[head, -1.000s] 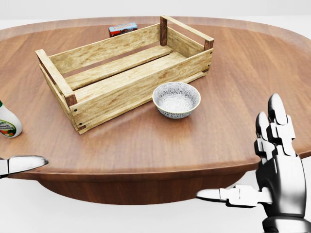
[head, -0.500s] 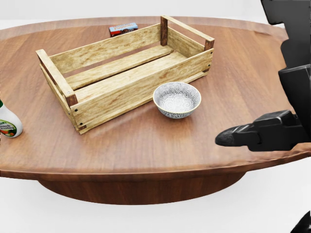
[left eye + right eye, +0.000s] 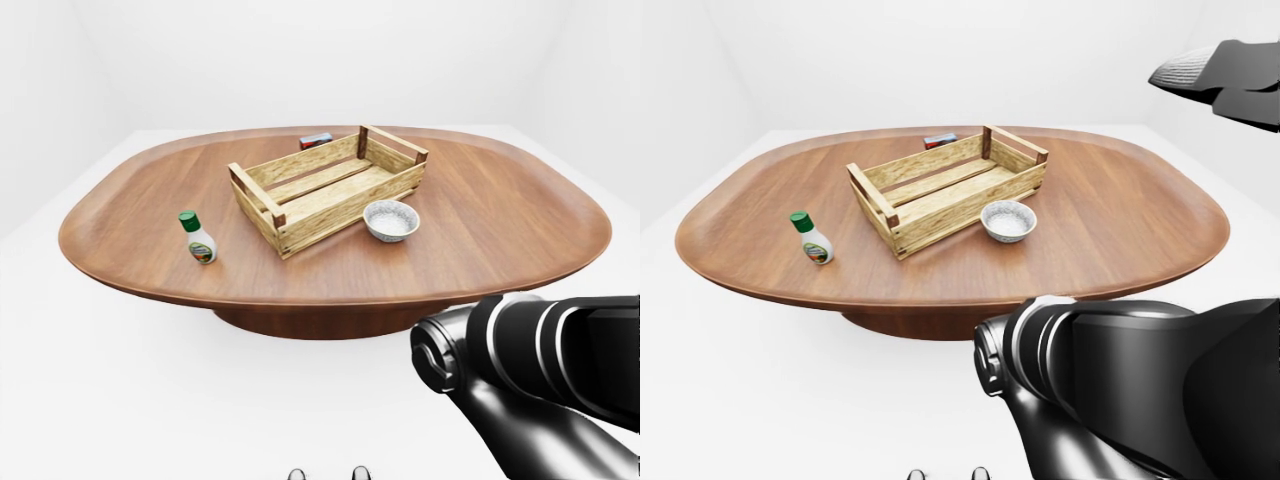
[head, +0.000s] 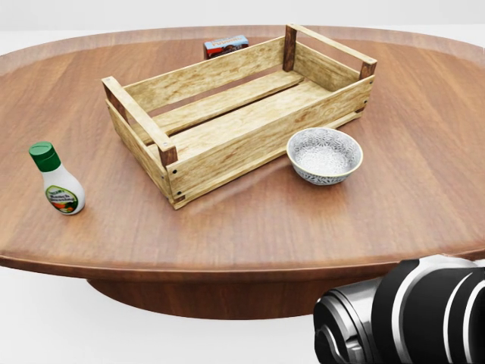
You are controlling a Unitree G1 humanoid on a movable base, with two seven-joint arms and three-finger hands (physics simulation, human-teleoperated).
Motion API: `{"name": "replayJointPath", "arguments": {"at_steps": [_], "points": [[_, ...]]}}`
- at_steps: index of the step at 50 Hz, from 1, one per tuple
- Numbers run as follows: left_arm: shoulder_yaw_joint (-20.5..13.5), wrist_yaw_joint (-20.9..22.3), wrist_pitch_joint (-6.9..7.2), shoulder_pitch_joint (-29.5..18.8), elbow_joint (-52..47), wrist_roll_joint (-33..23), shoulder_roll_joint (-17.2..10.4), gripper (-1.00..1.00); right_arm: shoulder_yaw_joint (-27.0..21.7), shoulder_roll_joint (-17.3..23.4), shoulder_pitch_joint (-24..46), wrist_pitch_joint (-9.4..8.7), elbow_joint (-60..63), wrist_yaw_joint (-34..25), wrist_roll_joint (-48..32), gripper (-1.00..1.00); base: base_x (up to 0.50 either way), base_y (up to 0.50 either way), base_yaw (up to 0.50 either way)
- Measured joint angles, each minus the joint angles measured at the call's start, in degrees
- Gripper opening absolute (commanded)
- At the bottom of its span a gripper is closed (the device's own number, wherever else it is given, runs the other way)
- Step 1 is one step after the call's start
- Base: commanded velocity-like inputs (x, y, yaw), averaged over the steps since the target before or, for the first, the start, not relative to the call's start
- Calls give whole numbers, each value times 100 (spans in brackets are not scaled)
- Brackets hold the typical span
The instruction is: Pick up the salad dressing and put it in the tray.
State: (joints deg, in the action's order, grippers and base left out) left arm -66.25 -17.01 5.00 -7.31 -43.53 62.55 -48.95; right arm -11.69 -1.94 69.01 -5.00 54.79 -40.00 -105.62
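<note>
One salad dressing bottle (image 4: 57, 182) stands upright, green cap up, left of the tray (image 4: 235, 106); neither hand's grip shows.

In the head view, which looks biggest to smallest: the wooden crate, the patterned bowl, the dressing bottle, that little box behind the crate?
1. Wooden crate
2. Patterned bowl
3. Dressing bottle
4. Small box, though it lies farther away and is partly hidden.
</note>
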Motion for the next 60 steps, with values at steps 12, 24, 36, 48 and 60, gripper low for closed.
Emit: {"name": "replayJointPath", "arguments": {"at_steps": [12,24,36,48,60], "points": [[-94,112,0,61,137,-98,-42,100,241,-326,-65,0,164,0,-514,100,4,50,0],[-122,158,0,66,177,-142,-47,100,317,-439,-92,0,219,0,-669,100,3,50,0],[-60,193,0,69,140,-246,31,100,804,-867,-538,0,380,0,-714,100,35,32,0],[6,226,0,50,105,-313,89,100,1124,-1156,-829,0,477,0,-728,100,49,23,0],[31,266,0,52,90,-362,131,100,1394,-1246,-809,0,505,0,-732,100,50,2,0]]}}
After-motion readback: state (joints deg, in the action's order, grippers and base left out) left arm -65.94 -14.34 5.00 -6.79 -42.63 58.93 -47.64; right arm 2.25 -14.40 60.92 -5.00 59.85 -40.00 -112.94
